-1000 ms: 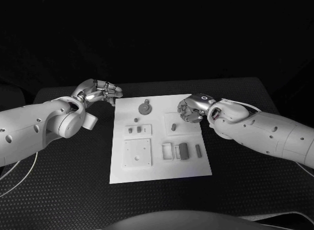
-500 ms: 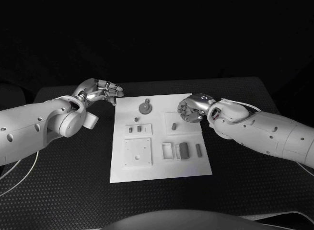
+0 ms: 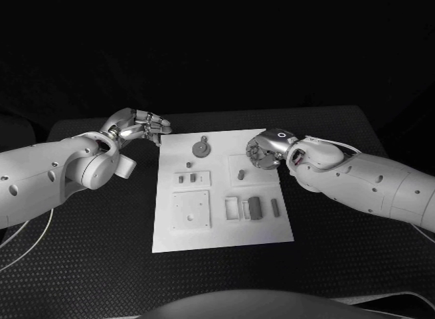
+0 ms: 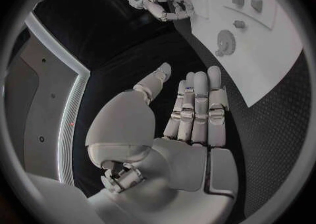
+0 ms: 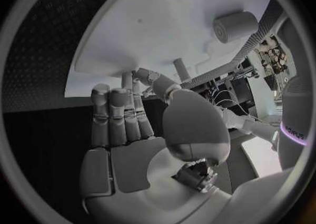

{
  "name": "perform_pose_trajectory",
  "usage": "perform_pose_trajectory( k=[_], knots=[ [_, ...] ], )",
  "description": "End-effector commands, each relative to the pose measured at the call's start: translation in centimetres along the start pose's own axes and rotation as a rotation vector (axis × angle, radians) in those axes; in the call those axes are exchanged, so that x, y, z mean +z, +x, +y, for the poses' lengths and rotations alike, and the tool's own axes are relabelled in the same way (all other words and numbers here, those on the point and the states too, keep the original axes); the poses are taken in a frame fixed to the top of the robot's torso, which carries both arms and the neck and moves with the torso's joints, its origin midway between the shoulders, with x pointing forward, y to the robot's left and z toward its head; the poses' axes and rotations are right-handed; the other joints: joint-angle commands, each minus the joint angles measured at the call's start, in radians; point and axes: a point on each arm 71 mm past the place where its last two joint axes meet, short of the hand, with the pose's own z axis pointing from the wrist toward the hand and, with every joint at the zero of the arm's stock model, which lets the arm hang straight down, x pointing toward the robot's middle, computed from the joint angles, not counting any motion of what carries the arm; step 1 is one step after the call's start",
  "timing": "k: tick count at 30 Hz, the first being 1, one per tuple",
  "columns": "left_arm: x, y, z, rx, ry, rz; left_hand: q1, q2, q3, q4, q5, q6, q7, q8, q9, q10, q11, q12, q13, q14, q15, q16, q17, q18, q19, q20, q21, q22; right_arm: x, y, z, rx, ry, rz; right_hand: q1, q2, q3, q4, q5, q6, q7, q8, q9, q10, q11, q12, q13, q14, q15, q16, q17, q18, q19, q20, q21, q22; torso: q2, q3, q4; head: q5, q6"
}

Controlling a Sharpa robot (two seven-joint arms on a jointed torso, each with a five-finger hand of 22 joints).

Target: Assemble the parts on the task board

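The white task board (image 3: 222, 229) lies in the middle of the table. On it are a gear-like part (image 3: 202, 149), a small peg (image 3: 240, 175), a square plate (image 3: 190, 211) and several rectangular parts (image 3: 251, 209). My left hand (image 3: 136, 126) hovers off the board's far left corner; in the left wrist view this left hand (image 4: 191, 113) has straight fingers, the thumb apart, and holds nothing. My right hand (image 3: 265, 149) hangs over the board's far right edge. In the right wrist view its fingers (image 5: 121, 113) reach toward the board (image 5: 151, 29) near an upright peg (image 5: 179, 68), with nothing held.
The black table (image 3: 370, 232) surrounds the board with free room on both sides and in front. The left wrist view also shows the gear-like part (image 4: 226, 39) and my right hand (image 4: 161, 2) over the board (image 4: 270, 60). A short cylinder (image 5: 234, 25) stands on the board.
My right hand has stayed where it was. The left hand and the parts have stayed put.
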Motion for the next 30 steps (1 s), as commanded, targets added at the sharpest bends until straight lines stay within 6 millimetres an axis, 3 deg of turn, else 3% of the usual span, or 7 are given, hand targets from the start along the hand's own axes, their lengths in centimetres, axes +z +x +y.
perform_pose_trajectory(
  k=[1,12,16,17,18,20,30],
  knots=[
    [0.05,0.19,-0.14,-0.012,0.004,0.016,-0.009,0.002,-0.006,-0.001,-0.006,-0.009,0.000,-0.005,-0.002,-0.010,0.000,0.000,-0.001,0.004,0.001,-0.007,0.002,0.021,0.006,0.000,-0.007,-0.001,-0.21,1.19,0.10,-0.023,0.001,0.059,-0.002,0.010,0.004,0.000,0.004,0.004,0.000,0.006,0.002,0.006,0.001,-0.003,0.000,0.003,-0.002,0.001,-0.001,0.064,0.004,-0.003,-0.004,0.001,0.000,0.0001,-0.0008,0.000,0.000],
    [0.03,0.18,-0.12,-0.012,0.001,0.016,-0.009,0.002,-0.009,-0.001,-0.007,-0.012,0.001,-0.006,-0.002,-0.013,0.000,0.000,-0.001,0.004,0.002,-0.007,0.002,0.021,0.007,0.000,-0.008,-0.002,-0.13,1.55,0.32,-0.049,-0.003,0.072,0.001,0.010,0.005,-0.001,0.004,0.005,0.000,0.005,0.001,0.007,0.001,-0.005,0.003,0.004,-0.003,0.000,-0.001,0.064,0.004,-0.004,-0.004,0.001,0.000,-0.0003,0.0003,-0.001,-0.003],
    [0.04,0.17,-0.12,-0.012,0.001,0.015,-0.009,0.002,-0.010,-0.001,-0.007,-0.013,0.001,-0.006,-0.002,-0.013,0.000,0.000,-0.001,0.004,0.002,-0.008,0.002,0.021,0.007,0.000,-0.009,-0.002,-0.12,1.62,0.47,-0.058,-0.007,0.071,0.011,0.026,0.013,-0.001,0.005,0.016,-0.004,0.009,0.002,0.015,-0.002,-0.007,0.011,0.007,-0.006,0.000,-0.002,0.064,0.006,-0.005,-0.004,0.003,0.000,0.0000,0.0004,-0.001,-0.005],
    [0.04,0.17,-0.12,-0.012,0.001,0.015,-0.009,0.002,-0.010,-0.001,-0.007,-0.013,0.001,-0.006,-0.002,-0.013,0.000,0.000,-0.001,0.004,0.002,-0.008,0.002,0.021,0.007,0.000,-0.009,-0.002,-0.12,1.60,0.48,-0.060,-0.008,0.068,0.016,0.030,0.019,-0.001,0.006,0.020,-0.005,0.010,0.003,0.018,-0.003,-0.007,0.013,0.009,-0.007,0.000,-0.002,0.064,0.006,-0.006,-0.004,0.003,0.000,-0.0001,0.0003,-0.001,-0.005],
    [0.04,0.16,-0.12,-0.012,0.001,0.015,-0.009,0.002,-0.010,-0.001,-0.007,-0.013,0.001,-0.006,-0.002,-0.013,0.000,0.000,-0.001,0.004,0.002,-0.008,0.002,0.021,0.007,0.000,-0.009,-0.002,-0.12,1.59,0.51,-0.063,-0.008,0.065,0.040,0.006,0.081,0.017,0.015,0.027,-0.007,0.010,0.001,0.025,-0.006,-0.009,0.018,0.011,-0.006,-0.003,-0.004,0.064,0.006,-0.004,-0.009,0.000,0.000,-0.0001,0.0002,-0.001,-0.006],
    [0.04,0.16,-0.11,-0.012,0.000,0.015,-0.009,0.002,-0.010,-0.001,-0.007,-0.013,0.001,-0.006,-0.002,-0.013,0.000,0.000,-0.001,0.005,0.002,-0.008,0.003,0.021,0.007,0.000,-0.009,-0.002,-0.12,1.59,0.53,-0.064,-0.009,0.065,0.040,0.011,0.126,0.031,0.007,0.038,-0.011,0.010,0.000,0.035,-0.006,-0.012,0.026,0.019,-0.011,-0.002,-0.005,0.064,0.016,-0.003,-0.005,0.002,0.000,-0.0004,-0.0001,-0.001,-0.006],
    [0.02,0.11,-0.08,-0.011,-0.002,0.013,-0.008,0.003,-0.012,-0.001,-0.007,-0.015,0.002,-0.007,-0.003,-0.014,0.000,0.000,-0.001,0.006,0.002,-0.007,0.003,0.022,0.009,0.000,-0.009,-0.002,-0.07,1.33,0.77,-0.080,-0.014,0.029,0.029,0.043,0.166,0.012,0.004,0.077,-0.026,0.021,0.005,0.076,-0.022,-0.014,0.053,0.038,-0.025,-0.003,-0.006,0.064,0.032,-0.012,0.007,0.013,0.000,0.0003,0.0000,-0.001,-0.008]
  ],
)
